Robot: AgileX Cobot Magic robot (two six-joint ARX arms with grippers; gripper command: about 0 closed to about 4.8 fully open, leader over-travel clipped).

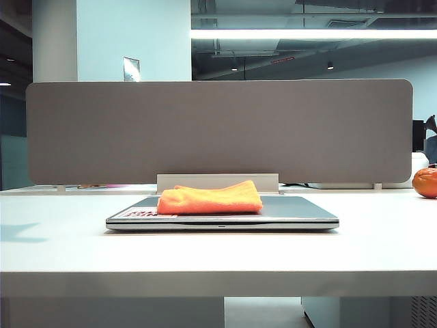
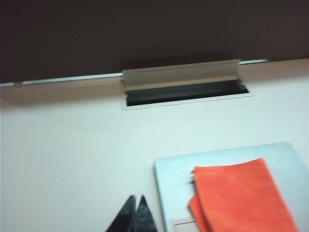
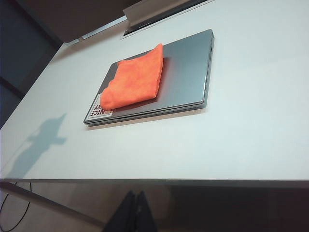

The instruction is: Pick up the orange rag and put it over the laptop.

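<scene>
The folded orange rag (image 1: 209, 199) lies flat on the closed silver-grey laptop (image 1: 300, 209) in the middle of the table, covering the middle of its lid. In the left wrist view the rag (image 2: 239, 195) and the laptop (image 2: 174, 183) lie beside my left gripper (image 2: 136, 198), which is shut and empty above bare table, apart from both. The right wrist view shows the rag (image 3: 137, 79) on the laptop (image 3: 188, 72) from a distance. My right gripper (image 3: 136, 193) hangs shut and empty off the table's near edge. Neither arm shows in the exterior view.
A grey partition (image 1: 218, 130) runs along the table's back edge, with an open cable slot (image 2: 186, 89) in front of it. An orange ball (image 1: 425, 182) sits at the far right. A white sticker with red print (image 3: 102, 111) marks the laptop's corner.
</scene>
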